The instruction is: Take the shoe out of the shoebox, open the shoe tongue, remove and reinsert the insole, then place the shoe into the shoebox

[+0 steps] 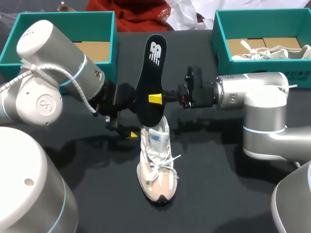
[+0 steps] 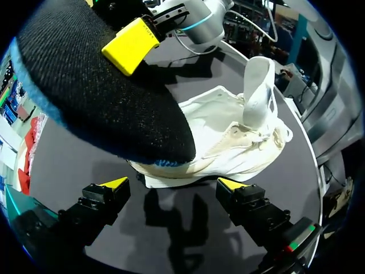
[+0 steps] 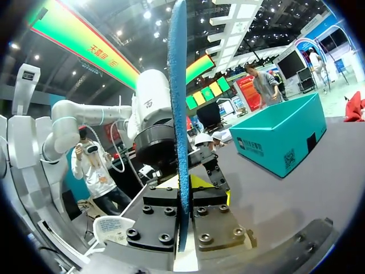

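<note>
A black foam insole with a blue edge [image 1: 151, 68] stands upright over the heel of a white lace-up sneaker [image 1: 156, 165] on the black counter [image 1: 218, 170], grasped by the right arm's jaws. The left arm's jaws hang released beside the sneaker's heel. Teal cardboard shoeboxes [image 1: 63, 18] sit at the far corners.

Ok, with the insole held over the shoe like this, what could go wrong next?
1. The right gripper pinches the insole only around mid-length, so it may pivot or slip when its end is pushed into the shoe.
2. The left gripper is open beside the shoe and not holding it, so the shoe may slide or tip under that push.
</note>
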